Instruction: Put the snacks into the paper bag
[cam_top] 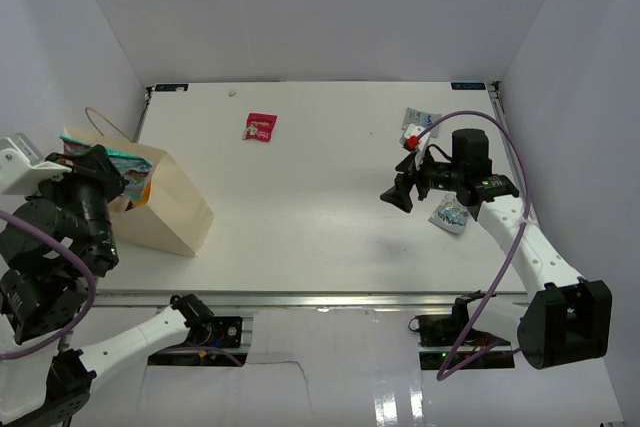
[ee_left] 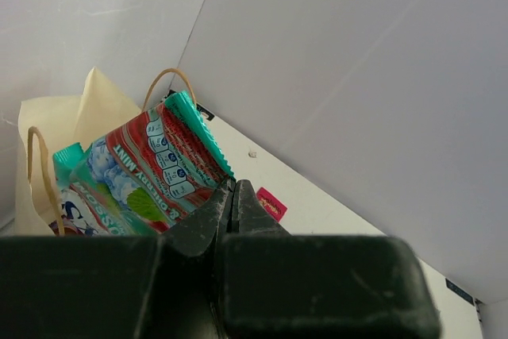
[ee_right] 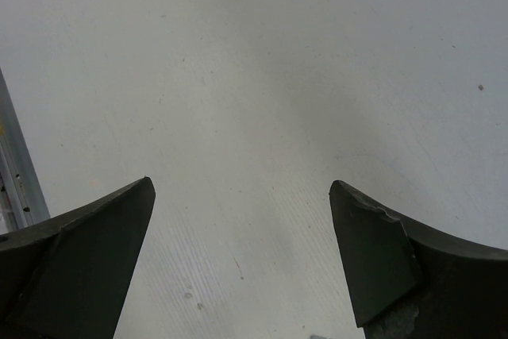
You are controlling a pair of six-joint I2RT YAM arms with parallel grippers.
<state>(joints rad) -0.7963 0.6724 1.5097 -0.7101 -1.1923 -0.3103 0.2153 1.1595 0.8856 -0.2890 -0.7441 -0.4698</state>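
Note:
The cream paper bag stands at the table's left edge. My left gripper is at its mouth, shut on a corner of the teal-and-red packet. In the left wrist view the shut tips pinch that packet above the bag. An orange packet edge shows inside the bag. The tiny red packet lies at the far middle, and shows in the left wrist view. Two silver-blue packets lie on the right, one far, one near. My right gripper is open and empty above bare table.
White walls enclose the table on the left, back and right. A metal rail runs along the near edge. The right arm's purple cable loops over the right side.

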